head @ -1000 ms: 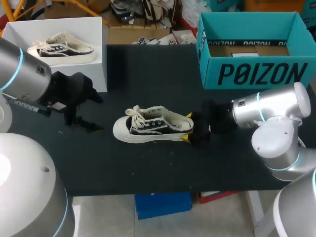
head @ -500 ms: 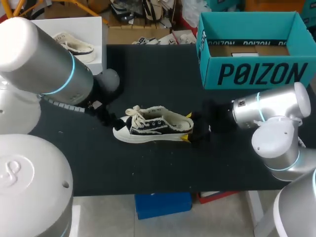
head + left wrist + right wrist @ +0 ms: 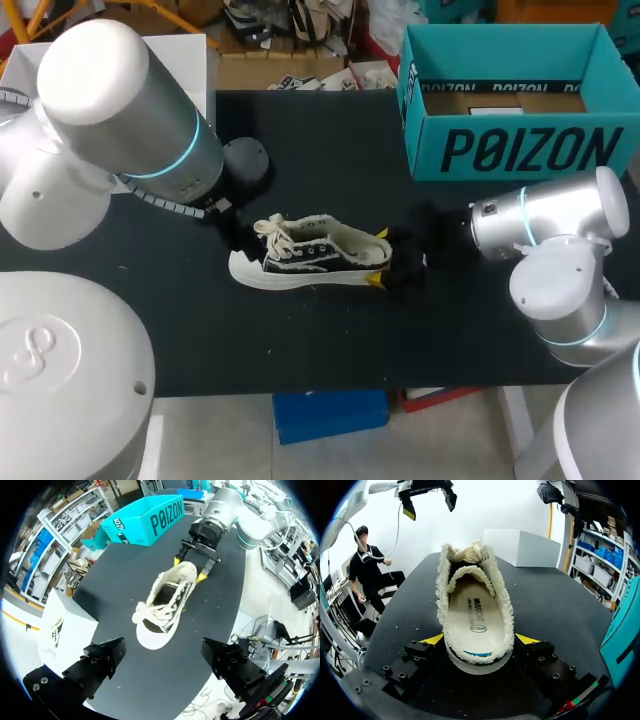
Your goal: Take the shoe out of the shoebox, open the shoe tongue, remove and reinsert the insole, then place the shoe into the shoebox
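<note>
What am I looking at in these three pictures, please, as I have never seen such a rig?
Two robot arms work at a black table. One picture looks down from above; the two round ones come from cameras on each arm's wrist. A cream canvas sneaker with black side panels lies on the table, out of the open teal cardboard shoebox at the table's far right. The right end effector grips the sneaker's heel between its two yellow tips. The left end effector hangs open above the toe, holding nothing.
</note>
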`<action>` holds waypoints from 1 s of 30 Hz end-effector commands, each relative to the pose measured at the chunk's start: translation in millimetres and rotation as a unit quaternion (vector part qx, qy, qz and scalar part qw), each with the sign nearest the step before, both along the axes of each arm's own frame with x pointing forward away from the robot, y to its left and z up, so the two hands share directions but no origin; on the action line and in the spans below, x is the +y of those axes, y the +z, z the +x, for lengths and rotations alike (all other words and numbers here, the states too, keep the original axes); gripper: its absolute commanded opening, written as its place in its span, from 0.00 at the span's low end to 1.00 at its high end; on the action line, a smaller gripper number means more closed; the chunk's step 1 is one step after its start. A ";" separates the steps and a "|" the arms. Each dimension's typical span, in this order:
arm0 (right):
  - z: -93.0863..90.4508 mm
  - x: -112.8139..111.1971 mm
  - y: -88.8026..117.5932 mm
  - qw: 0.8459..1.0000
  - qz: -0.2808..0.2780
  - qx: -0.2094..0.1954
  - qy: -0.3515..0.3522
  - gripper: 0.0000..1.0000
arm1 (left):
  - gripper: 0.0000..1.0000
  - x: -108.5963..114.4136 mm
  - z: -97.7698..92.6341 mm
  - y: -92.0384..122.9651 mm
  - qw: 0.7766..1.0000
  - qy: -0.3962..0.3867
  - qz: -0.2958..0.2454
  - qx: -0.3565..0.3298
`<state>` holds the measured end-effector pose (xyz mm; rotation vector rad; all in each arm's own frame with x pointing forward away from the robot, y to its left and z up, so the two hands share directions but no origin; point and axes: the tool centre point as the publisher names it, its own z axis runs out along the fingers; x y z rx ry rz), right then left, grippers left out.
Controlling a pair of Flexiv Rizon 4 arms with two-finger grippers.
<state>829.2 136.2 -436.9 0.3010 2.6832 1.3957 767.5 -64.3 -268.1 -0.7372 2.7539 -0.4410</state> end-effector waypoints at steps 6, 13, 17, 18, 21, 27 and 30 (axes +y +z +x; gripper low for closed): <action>3.0 2.8 -3.6 1.000 -0.001 0.001 -0.001 0.00 | 1.00 -24.7 11.0 -8.7 0.986 0.147 0.036 0.066; 3.0 2.8 -3.6 1.000 -0.001 0.001 -0.001 0.00 | 1.00 -42.5 15.7 -13.6 0.967 0.226 0.063 0.097; 3.0 2.8 -3.6 1.000 -0.001 0.001 -0.001 0.00 | 1.00 -51.3 20.5 -13.5 0.954 0.272 0.064 0.105; 3.0 2.8 -3.6 1.000 -0.001 0.001 -0.001 0.00 | 1.00 -53.5 21.8 -13.4 0.951 0.284 0.059 0.109; 3.0 2.8 -3.6 1.000 -0.001 0.001 -0.001 0.00 | 1.00 -60.7 25.2 -13.9 0.942 0.312 0.036 0.121; 3.0 2.8 -3.6 1.000 -0.001 0.001 -0.001 0.00 | 1.00 -60.7 25.2 -13.9 0.942 0.312 0.036 0.121; 3.0 2.8 -3.6 1.000 -0.001 0.001 -0.001 0.00 | 1.00 -60.7 25.2 -13.9 0.942 0.312 0.036 0.121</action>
